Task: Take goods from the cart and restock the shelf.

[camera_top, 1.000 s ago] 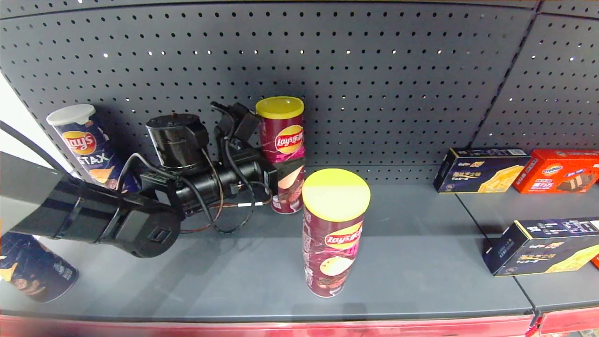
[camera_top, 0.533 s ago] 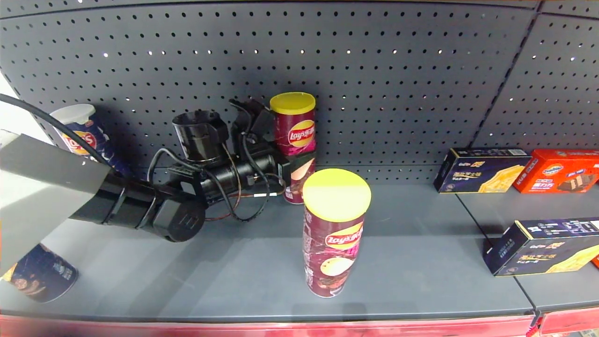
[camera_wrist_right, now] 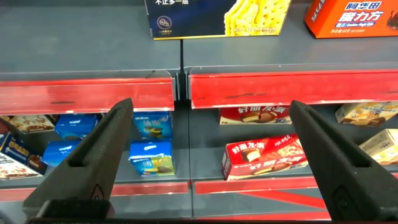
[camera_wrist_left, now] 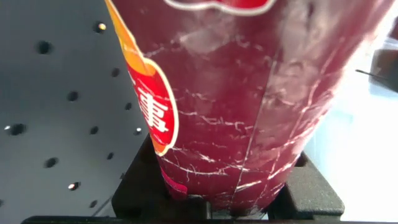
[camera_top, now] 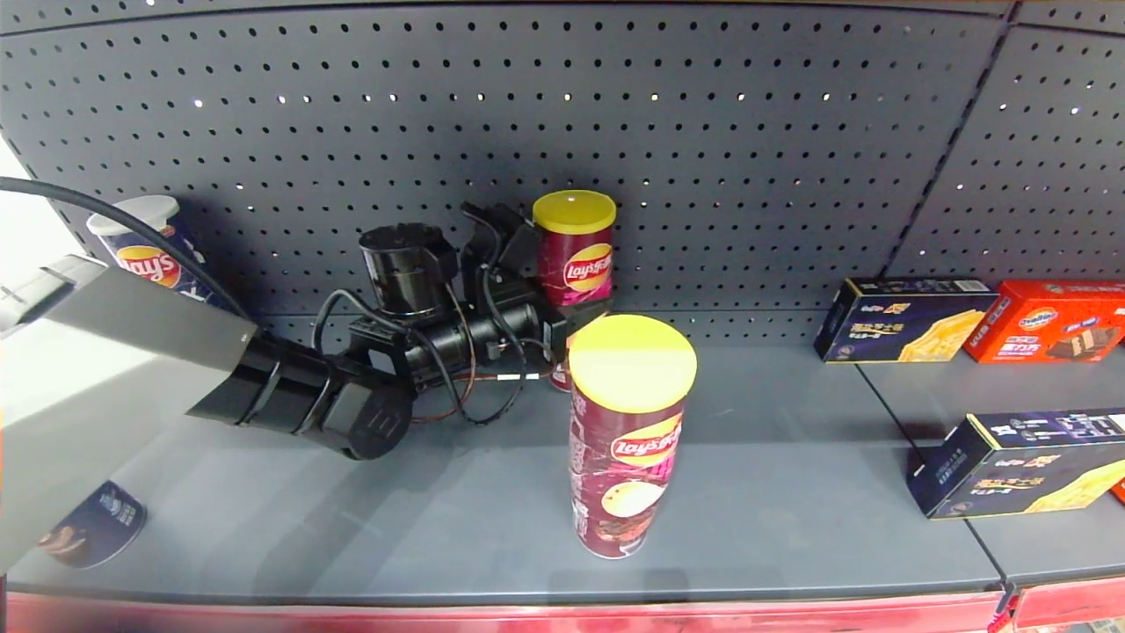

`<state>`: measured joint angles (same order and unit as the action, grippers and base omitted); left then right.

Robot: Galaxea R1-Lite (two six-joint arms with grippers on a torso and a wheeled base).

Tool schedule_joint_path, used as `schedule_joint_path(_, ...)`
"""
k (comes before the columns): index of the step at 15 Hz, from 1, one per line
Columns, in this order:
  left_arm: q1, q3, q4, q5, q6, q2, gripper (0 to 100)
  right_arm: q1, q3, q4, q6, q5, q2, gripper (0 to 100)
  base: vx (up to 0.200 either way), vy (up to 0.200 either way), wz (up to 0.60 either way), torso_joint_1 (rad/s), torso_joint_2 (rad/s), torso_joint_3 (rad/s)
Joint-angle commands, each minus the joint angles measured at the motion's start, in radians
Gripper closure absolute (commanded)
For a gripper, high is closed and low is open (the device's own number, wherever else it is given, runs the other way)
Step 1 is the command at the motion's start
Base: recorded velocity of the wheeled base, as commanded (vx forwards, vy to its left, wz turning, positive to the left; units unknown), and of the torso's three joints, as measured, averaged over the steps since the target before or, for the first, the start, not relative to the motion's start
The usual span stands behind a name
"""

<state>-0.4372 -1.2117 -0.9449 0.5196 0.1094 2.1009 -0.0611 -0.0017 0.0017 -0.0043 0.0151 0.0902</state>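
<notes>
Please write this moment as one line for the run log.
left gripper: shut on red can | position: upright, near shelf back | right gripper: open

Dark grey perforated back panel spans 10 to 2 o'clock; points of light show through some holes. Panel seam at 2 o'clock. Grey shelf deck below; red front strip at 6 o'clock.

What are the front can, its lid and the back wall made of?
Front can: likely cardboard under a glossy printed wrap. Lid: smooth matte plastic, by its look. Back wall: seemingly painted sheet metal, punched with even holes.
</notes>
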Motion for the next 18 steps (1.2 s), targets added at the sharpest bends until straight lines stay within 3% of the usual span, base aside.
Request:
schedule_joint_path(1, -0.005, 0.001, -0.002, -0.001, 0.001, 0.008, 100, 0.0, 0.0, 0.0, 0.0, 0.0, 0.002, 0, 0.0, 0.0, 0.0, 0.0, 0.0, 0.0)
schedule_joint_path(7, -0.018, 0.011, -0.017, -0.006, 0.032, 0.038, 100, 0.0, 0.0, 0.0, 0.0, 0.0, 0.002, 0, 0.0, 0.0, 0.0, 0.0, 0.0, 0.0)
schedule_joint_path(8, -0.018, 0.011, -0.018, -0.007, 0.032, 0.038, 0, 0.0, 0.0, 0.0, 0.0, 0.0, 0.002, 0, 0.0, 0.0, 0.0, 0.0, 0.0, 0.0)
schedule_joint_path(12, -0.009, 0.02, -0.02, -0.039, 0.032, 0.025, 0, 0.0, 0.0, 0.0, 0.0, 0.0, 0.002, 0, 0.0, 0.0, 0.0, 0.0, 0.0, 0.0)
schedule_joint_path(15, 0.018, 0.092, -0.051, -0.039, 0.032, -0.051, 0, 0.0, 0.0, 0.0, 0.0, 0.0, 0.002, 0, 0.0, 0.0, 0.0, 0.0, 0.0, 0.0)
schedule_joint_path(18, 0.034, 0.267, -0.104, -0.085, 0.087, -0.151, 0, 0.0, 0.0, 0.0, 0.0, 0.0, 0.002, 0, 0.0, 0.0, 0.0, 0.0, 0.0, 0.0)
